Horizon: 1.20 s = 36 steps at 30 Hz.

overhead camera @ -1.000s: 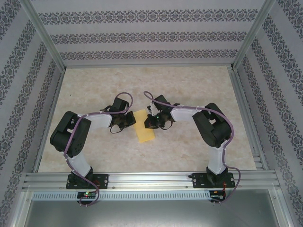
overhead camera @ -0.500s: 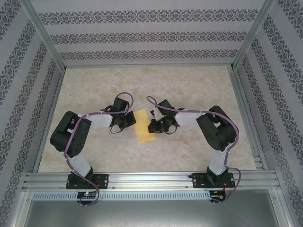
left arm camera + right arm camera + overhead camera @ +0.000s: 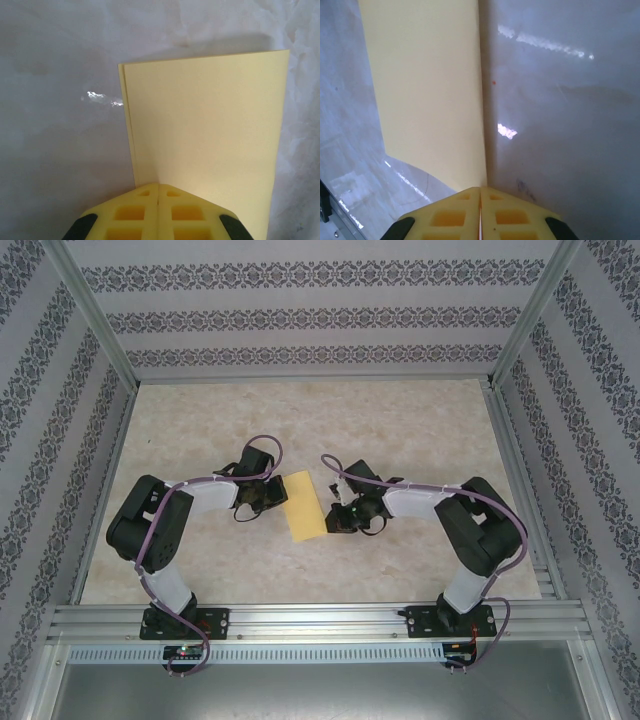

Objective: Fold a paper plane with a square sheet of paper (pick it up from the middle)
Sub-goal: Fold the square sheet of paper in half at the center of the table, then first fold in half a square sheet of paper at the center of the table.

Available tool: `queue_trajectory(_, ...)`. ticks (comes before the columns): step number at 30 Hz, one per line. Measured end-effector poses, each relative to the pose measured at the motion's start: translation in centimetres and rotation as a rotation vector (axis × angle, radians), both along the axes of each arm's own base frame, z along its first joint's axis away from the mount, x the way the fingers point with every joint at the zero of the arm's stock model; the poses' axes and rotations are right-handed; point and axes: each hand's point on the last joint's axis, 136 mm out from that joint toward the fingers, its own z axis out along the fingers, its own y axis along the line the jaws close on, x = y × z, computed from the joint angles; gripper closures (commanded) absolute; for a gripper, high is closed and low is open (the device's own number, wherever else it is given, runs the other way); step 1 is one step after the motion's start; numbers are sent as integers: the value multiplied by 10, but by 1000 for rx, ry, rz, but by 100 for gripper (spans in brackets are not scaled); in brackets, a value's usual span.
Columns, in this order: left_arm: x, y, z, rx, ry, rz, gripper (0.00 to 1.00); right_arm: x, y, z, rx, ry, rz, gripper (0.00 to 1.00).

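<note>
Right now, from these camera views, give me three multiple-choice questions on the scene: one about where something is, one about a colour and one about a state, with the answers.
1. Where does the sheet of paper lie?
A. flat between the left gripper and the right gripper
B. lifted high in the air
C. draped over an arm

2. What colour is it?
A. white
B. yellow
C. blue

3. What state is it in?
A. crumpled into a ball
B. a finished pointed dart
C. folded flat into a rectangle

Answers:
1 A: the top view shows it lying between the two sets of fingertips.
2 B: it is yellow in every view.
3 C: the left wrist view shows doubled layers along one edge.
</note>
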Motion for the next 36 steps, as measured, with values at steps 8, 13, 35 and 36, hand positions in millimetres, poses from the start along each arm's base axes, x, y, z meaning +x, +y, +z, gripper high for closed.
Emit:
queue_trajectory(8, -1, -2, 9, 29, 25, -33, 80, 52, 17, 57, 18, -188, -49, 82)
queue_trajectory(13, 5, -3, 38, 20, -13, -27, 70, 85, 39, 66, 13, -250, -63, 85)
queue_trajectory(35, -49, 41, 76, 2, -114, 35, 68, 124, 79, -2, -211, -172, -72, 84)
queue_trajectory(36, -49, 41, 76, 1, -114, 32, 68, 124, 77, -6, -222, -165, -78, 84)
